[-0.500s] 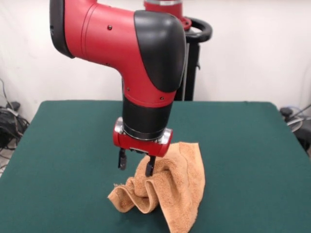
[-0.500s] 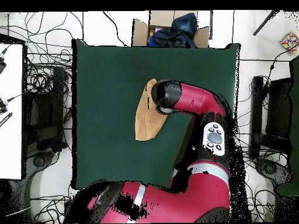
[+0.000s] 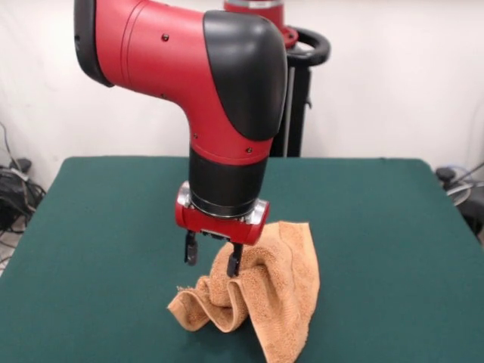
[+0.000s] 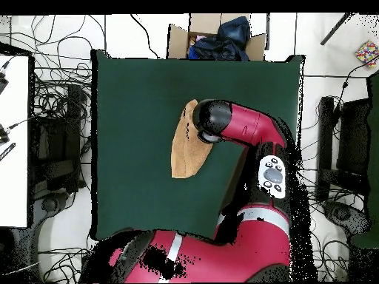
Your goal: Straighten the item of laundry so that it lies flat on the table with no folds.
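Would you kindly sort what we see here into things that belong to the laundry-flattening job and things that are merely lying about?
Belongs to the job:
- rumpled orange-tan terry-cloth towel
- dark green felt-topped table
- black-fingered gripper on the red arm, open, one finger against the towel

Just lying about:
- brown cardboard box holding dark blue cloth, beyond the table's edge
- tangled cables on the floor

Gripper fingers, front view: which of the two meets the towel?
The gripper's picture-right finger, overlapping the orange towel folds; the other hangs clear above the green table.

The dark green table (image 3: 378,227) carries only a crumpled, folded orange-tan towel (image 3: 276,302) near its middle.
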